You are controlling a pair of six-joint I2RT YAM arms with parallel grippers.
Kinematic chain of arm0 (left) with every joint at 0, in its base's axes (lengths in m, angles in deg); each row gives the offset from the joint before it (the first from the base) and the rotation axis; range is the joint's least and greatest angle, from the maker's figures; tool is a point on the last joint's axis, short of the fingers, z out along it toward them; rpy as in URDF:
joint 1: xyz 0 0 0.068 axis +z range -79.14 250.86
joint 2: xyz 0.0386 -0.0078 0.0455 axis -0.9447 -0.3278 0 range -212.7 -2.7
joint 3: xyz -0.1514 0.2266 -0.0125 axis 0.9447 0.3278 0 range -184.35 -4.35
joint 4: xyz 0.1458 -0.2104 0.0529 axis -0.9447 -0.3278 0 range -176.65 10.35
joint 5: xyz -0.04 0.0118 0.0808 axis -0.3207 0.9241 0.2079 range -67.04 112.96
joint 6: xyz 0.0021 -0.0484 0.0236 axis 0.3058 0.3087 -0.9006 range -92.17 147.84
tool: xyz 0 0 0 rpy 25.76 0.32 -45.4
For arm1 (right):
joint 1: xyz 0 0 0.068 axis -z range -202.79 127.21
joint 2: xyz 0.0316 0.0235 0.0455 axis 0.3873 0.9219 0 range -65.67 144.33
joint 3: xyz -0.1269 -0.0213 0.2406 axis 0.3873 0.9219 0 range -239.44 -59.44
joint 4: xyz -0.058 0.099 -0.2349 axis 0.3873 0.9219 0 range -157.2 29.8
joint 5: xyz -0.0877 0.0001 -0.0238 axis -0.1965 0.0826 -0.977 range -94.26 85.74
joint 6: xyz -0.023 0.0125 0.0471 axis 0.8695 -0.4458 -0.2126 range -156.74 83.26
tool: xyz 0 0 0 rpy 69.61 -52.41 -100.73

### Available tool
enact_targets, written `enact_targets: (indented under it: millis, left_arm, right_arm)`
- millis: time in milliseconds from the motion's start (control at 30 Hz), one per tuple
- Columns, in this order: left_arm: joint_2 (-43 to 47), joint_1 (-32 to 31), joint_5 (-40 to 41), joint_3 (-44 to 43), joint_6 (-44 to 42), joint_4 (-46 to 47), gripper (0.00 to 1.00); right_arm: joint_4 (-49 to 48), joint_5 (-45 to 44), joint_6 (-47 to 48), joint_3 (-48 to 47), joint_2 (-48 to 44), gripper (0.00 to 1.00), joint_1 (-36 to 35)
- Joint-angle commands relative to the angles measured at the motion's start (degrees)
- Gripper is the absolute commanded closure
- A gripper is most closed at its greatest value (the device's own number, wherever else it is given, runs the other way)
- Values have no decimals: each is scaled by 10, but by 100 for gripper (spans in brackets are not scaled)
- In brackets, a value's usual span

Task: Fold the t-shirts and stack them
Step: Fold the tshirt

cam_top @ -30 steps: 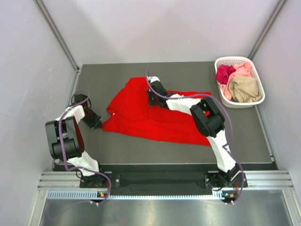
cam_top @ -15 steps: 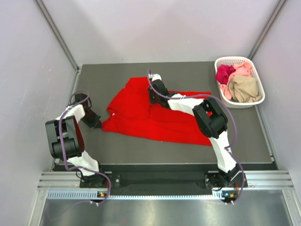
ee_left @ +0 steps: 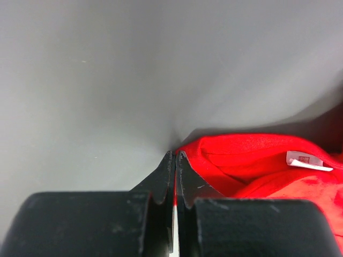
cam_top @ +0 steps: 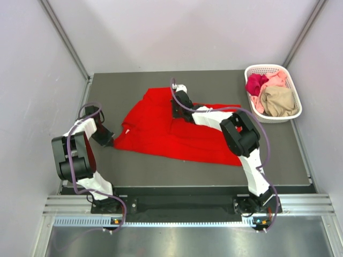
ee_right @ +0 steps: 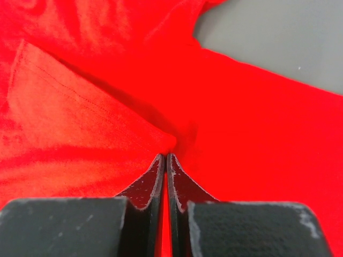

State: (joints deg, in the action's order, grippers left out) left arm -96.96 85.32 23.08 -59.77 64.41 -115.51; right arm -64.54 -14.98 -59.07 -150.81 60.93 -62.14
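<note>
1. The red shirt [cam_top: 161,134] lies on the table [cam_top: 214,85]. It is open but crumpled, with bumps and a flap turned over. I can see no neat fold in it yet.
2. The left claw [ee_left: 175,155] is squeezed shut. The neck edge of the red shirt sits right at its tips, so it looks pinched on that edge. The small white label [ee_left: 308,160] lies a little to the right of this claw.
3. The right claw [ee_right: 165,158] is squeezed shut too, on a little bunch of cloth in the middle of the red shirt. There is red cloth under it and on both sides of it.
4. The white basket [cam_top: 268,67] sits well away to the right of the right claw. Three more shirts are bundled in it: a dark pink shirt [cam_top: 255,83], a light pink shirt [cam_top: 276,79] and a tan shirt [cam_top: 278,100].
5. I think the job has only just begun. No shirt is folded and there is no pile.
6. The red shirt has to be pulled flat and folded. Then the three basket shirts need the same, and all four must be stacked.
</note>
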Motion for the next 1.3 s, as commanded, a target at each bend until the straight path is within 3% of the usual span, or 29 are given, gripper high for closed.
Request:
enact_targets:
  millis: [0,67,100,167,267,333,400,467,633,700,833,1267]
  left_arm:
    - [-8,6,74,-7,-1,-36,99]
    - [-10,5,74,-24,-1,-50,87]
    - [-8,5,74,-32,-1,-55,74]
    - [-2,6,90,-65,-5,-68,63]
    - [1,4,79,-121,-23,-65,63]
    - [4,-5,28,-154,-40,-26,62]
    - [3,-23,-81,-166,-84,24,60]
    - [-19,-68,-119,-207,-122,54,60]
    - [-121,-180,-108,-352,-210,43,60]
    - [-147,-195,-116,-378,-224,52,60]
    - [-210,-201,-180,-415,-223,84,61]
    - [-314,-211,-144,-449,-243,131,61]
  right_arm:
    - [-8,-4,-25,6,-34,100,8]
    - [-8,4,-27,3,-32,99,8]
    - [-8,12,-29,1,-31,98,8]
    - [-9,29,-29,-2,-29,96,8]
    - [-3,43,-31,-6,-28,91,7]
    - [-1,46,-28,-3,-34,88,8]
    - [-3,47,-23,5,-41,84,8]
    - [-2,50,-19,6,-46,82,9]
    - [-14,64,-19,30,-65,76,16]
    - [-23,77,-16,49,-73,71,16]
    - [-34,65,-13,59,-90,69,20]
    - [-51,82,-26,26,-62,61,24]
